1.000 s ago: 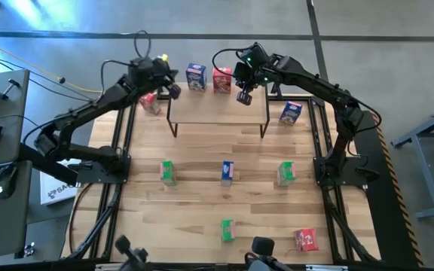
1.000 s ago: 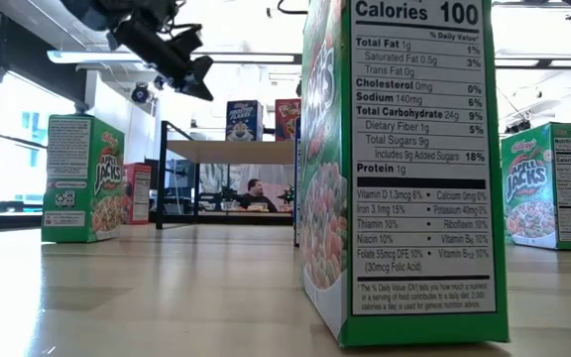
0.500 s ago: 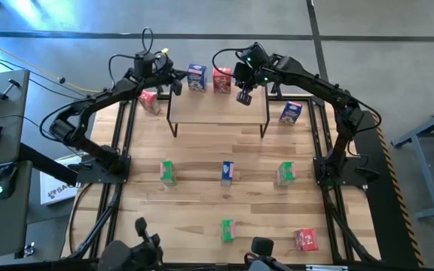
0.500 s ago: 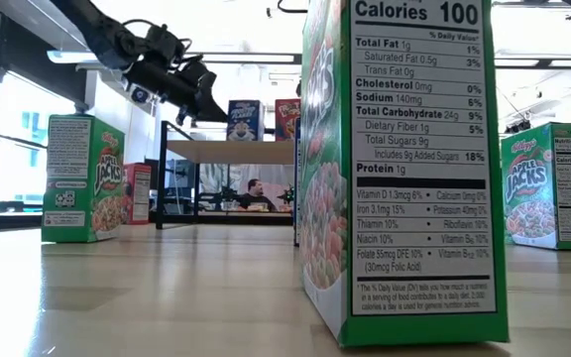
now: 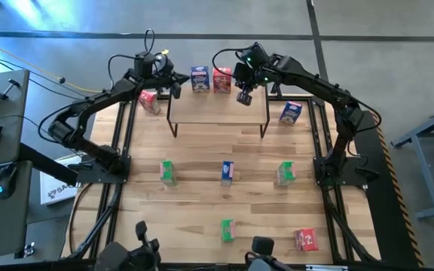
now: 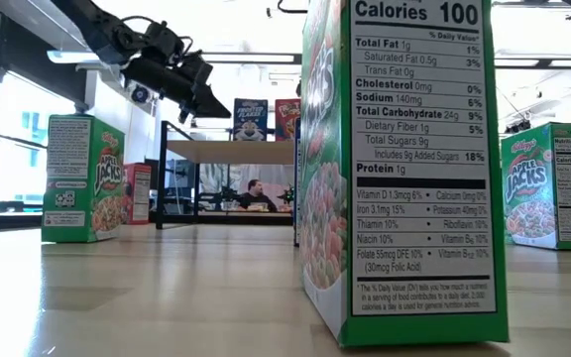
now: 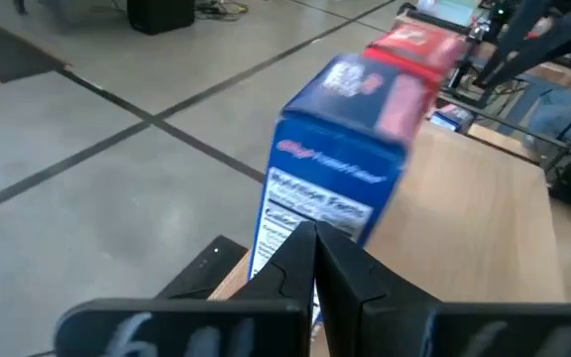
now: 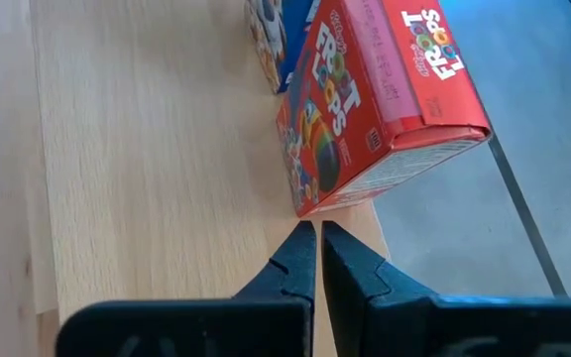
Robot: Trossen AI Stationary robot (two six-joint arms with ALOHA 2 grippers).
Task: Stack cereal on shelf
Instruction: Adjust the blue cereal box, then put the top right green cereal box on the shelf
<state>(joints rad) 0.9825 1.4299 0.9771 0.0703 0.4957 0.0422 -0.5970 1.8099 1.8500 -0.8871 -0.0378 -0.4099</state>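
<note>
The shelf (image 5: 217,113) stands at the table's far side. A blue cereal box (image 5: 200,77) and a red cereal box (image 5: 221,79) stand upright side by side on its far edge. My left gripper (image 5: 176,89), shut, is at the blue box's left side. My right gripper (image 5: 243,98), shut, hovers over the shelf just right of the red box (image 8: 365,109), with its tips by the box's lower corner. In the low view the left gripper (image 6: 198,107) is left of the blue box (image 6: 250,119). My left gripper touches the blue box's left side panel (image 7: 300,213) with its shut fingertips, coming level from the table's left. The box stands upright on the shelf top. My right gripper's tips stand at the red box's bottom corner (image 8: 303,210); I cannot tell whether they touch it.
A red box (image 5: 149,102) sits on the table left of the shelf and a blue one (image 5: 291,113) right of it. Green boxes (image 5: 167,172) (image 5: 285,173) and a blue one (image 5: 227,172) stand mid-table. A green (image 5: 227,229) and a red box (image 5: 305,239) stand near the front edge.
My left gripper has moved down and toward the table's right, up to the blue box's left side, and stayed shut. The blue box has slid a little to the right along the shelf, closer to the red box.
</note>
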